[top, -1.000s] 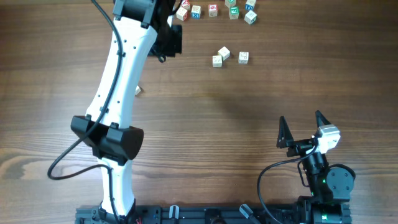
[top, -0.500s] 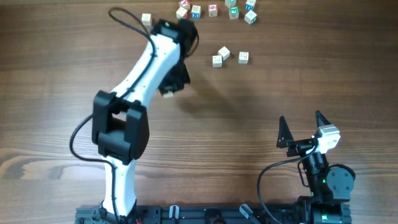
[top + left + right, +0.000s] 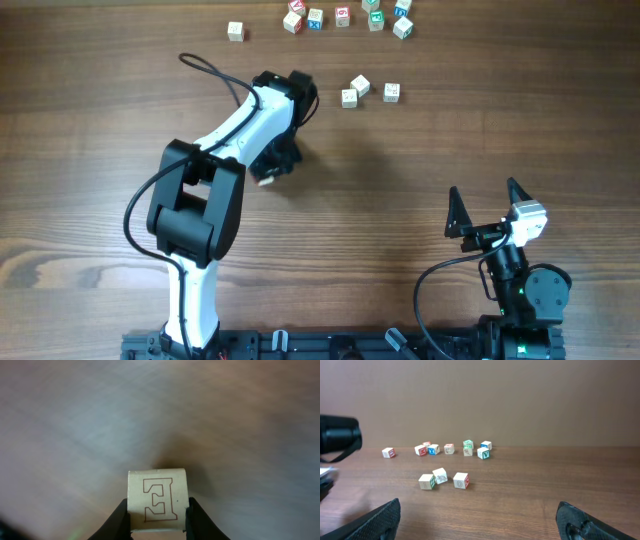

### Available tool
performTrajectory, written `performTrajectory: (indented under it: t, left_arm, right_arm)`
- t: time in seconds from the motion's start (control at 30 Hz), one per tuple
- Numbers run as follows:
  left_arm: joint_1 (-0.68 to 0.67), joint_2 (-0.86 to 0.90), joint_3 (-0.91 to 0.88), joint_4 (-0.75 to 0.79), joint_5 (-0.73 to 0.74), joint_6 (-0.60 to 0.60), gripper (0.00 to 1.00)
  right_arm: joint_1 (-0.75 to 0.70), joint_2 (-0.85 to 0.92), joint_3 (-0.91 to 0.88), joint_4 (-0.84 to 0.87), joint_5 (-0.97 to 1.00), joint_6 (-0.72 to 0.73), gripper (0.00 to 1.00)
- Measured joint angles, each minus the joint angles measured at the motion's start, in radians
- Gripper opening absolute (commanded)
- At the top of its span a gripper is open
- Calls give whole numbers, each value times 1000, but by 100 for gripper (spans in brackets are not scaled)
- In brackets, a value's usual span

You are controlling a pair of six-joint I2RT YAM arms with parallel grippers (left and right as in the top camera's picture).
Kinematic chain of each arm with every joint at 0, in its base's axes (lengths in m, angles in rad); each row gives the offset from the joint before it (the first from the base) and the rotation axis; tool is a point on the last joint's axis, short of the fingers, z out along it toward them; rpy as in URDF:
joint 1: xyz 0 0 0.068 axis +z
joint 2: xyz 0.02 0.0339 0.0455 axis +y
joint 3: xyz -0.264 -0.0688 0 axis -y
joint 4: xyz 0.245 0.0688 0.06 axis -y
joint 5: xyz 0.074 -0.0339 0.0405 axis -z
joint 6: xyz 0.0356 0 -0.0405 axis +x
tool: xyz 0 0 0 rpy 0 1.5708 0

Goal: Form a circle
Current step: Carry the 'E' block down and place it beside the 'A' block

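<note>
1. Near the middle of the table point(image 3: 400, 160), the left arm point(image 3: 235, 125) bends over so the left tool point(image 3: 272, 172) points down at the wood.
2. The left tool point(image 3: 158, 520) is closed most of the way, and its two dark fingers point(image 3: 122, 517) squeeze a pale wooden cube point(image 3: 157, 495) from both sides.
3. The face of that cube that shows has a letter E drawn in a thin brown line, and it looks backwards.
4. I cannot tell if the held cube touches the table or hangs just over it, because the wood around it is blurry.
5. The group of three cubes point(image 3: 360, 86) sits to the right of the left tool and a bit farther back, apart from it.
6. In the right wrist view the three cubes point(image 3: 439, 475) sit close together, two side by side and one a little off to the right.
7. A row of cubes point(image 3: 342, 16) with colored letters lies along the far edge of the table.
8. One lone cube point(image 3: 235, 31) sits to the left of that row.
9. The right tool point(image 3: 483, 192) is at the near right of the table, spread wide, with nothing in it.
</note>
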Motion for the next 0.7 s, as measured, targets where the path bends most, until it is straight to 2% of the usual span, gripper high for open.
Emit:
performTrajectory:
  t: [0.2, 0.4, 0.7]
  left_arm:
    - [4, 9, -11, -56, -59, -97, 4]
    - [4, 9, -11, -26, -101, -118, 24]
    - [4, 9, -11, -108, -250, -121, 25]
  right_arm:
    - [0, 0, 0, 0, 0, 0, 100]
    - [0, 0, 0, 0, 0, 0, 100]
    - [0, 0, 0, 0, 0, 0, 100]
